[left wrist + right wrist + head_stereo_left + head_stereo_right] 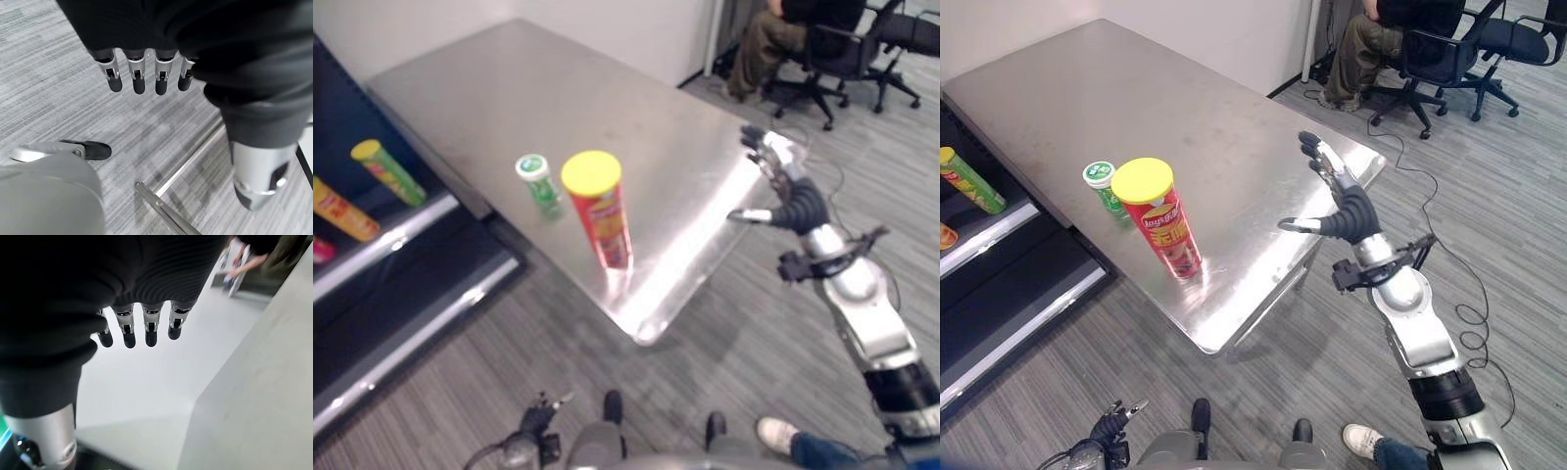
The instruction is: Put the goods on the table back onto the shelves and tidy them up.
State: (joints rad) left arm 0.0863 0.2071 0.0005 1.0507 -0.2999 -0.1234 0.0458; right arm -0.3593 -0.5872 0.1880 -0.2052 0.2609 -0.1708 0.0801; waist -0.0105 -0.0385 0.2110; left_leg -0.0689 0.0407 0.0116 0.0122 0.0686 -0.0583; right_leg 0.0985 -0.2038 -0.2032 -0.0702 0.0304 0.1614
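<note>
Standing upright on the bench, red can beside green bottle; right hand nearer, across from can, fingers released. Left hand low over floor, fingers released.

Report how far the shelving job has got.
Done: a green can and an orange can lie on the shelves. In hand: nothing; the right hand is open above the table. Left: the red can and the small green tub.
</note>
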